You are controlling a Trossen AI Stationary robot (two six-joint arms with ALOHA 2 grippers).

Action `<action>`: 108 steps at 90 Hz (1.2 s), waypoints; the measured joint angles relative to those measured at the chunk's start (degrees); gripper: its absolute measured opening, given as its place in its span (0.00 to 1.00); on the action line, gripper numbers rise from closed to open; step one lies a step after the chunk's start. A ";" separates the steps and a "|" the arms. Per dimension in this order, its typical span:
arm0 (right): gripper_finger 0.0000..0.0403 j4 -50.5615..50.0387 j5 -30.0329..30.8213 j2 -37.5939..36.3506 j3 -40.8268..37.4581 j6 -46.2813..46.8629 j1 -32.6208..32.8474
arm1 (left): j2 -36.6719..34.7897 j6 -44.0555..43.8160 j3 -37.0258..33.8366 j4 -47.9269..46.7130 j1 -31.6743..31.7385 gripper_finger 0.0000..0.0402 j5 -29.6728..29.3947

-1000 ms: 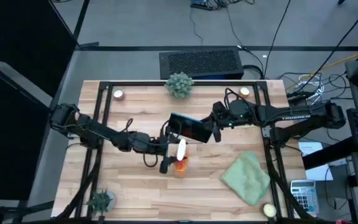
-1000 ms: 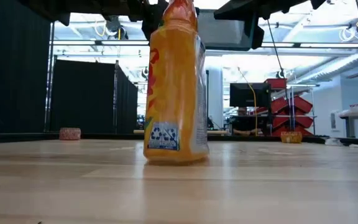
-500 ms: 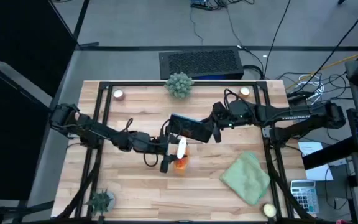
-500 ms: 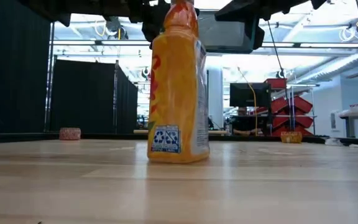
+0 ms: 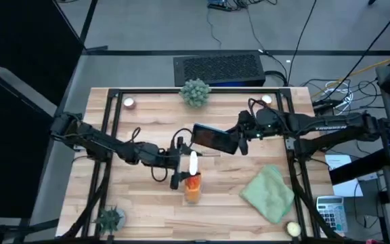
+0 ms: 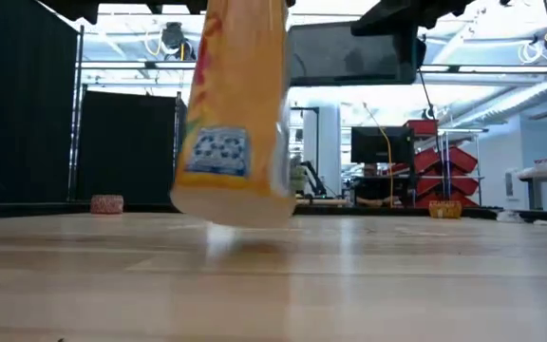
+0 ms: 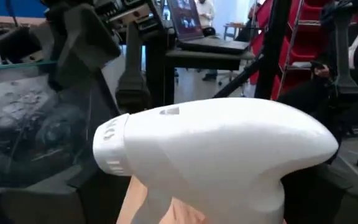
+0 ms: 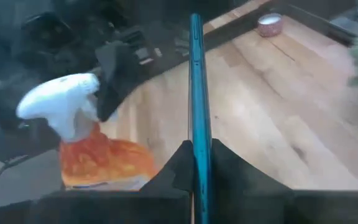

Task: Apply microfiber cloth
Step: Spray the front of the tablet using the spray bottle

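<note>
A pale green microfiber cloth (image 5: 268, 193) lies rumpled on the table at the near right, and no gripper touches it. Near the table's middle my left gripper (image 5: 179, 177) is shut on an orange spray bottle (image 5: 192, 188) with a white trigger head (image 7: 216, 155). The low view shows the bottle (image 6: 231, 123) tilted and clear of the table. Farther back, my right gripper (image 5: 239, 141) is shut on a dark tablet (image 5: 215, 138), held above the table (image 6: 349, 52). My left gripper comes at the spray bottle level from the table's left and holds it near its neck (image 8: 104, 115), under the white head. The head hides the fingers in the left wrist view. The bottle is lifted clear of the table, its base swung aside. My right gripper pinches the tablet's right end between its two fingers (image 8: 182, 169), one on each face, with the thin teal edge (image 8: 196, 93) running out between them. The fingers come level from the table's right. The tablet is lifted clear, above the table's middle.
Spiky green plants stand at the far middle (image 5: 195, 91) and the near left corner (image 5: 110, 218). Small round cups sit at the far left (image 5: 129, 102) and far right (image 5: 267, 99). A pale ball (image 5: 292, 229) lies at the near right corner. Black frame rails (image 5: 107, 156) cross the table.
My left gripper has moved toward the table's near edge and raised the spray bottle. It stood on the table before and now hangs clear, tilted. My right gripper has carried the tablet a little toward the table's right edge.
</note>
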 joint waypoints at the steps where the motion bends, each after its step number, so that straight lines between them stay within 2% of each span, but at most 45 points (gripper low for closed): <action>1: 0.03 -0.08 0.05 0.00 0.00 0.00 0.00 | 0.00 -0.01 0.00 0.00 0.00 0.81 0.01; 31: 0.03 -0.04 0.02 1.19 0.02 -0.14 0.00 | 0.02 -0.38 0.00 -0.84 0.04 0.81 -0.91; 50: 0.03 -0.61 0.01 1.25 0.02 -0.21 0.00 | 0.02 0.31 0.00 -2.47 -1.09 0.81 -17.21; 59: 0.03 -0.88 0.00 1.25 0.02 -0.71 0.00 | 0.02 0.23 0.00 -2.47 -2.04 0.81 -21.21; 77: 0.03 -0.98 0.03 1.25 0.02 -1.70 0.00 | 0.02 4.40 0.00 -2.45 -3.39 0.82 -22.63; 108: 0.03 -1.64 0.05 1.25 0.02 -1.66 0.00 | 0.00 4.50 0.09 -3.22 -3.61 0.83 -22.29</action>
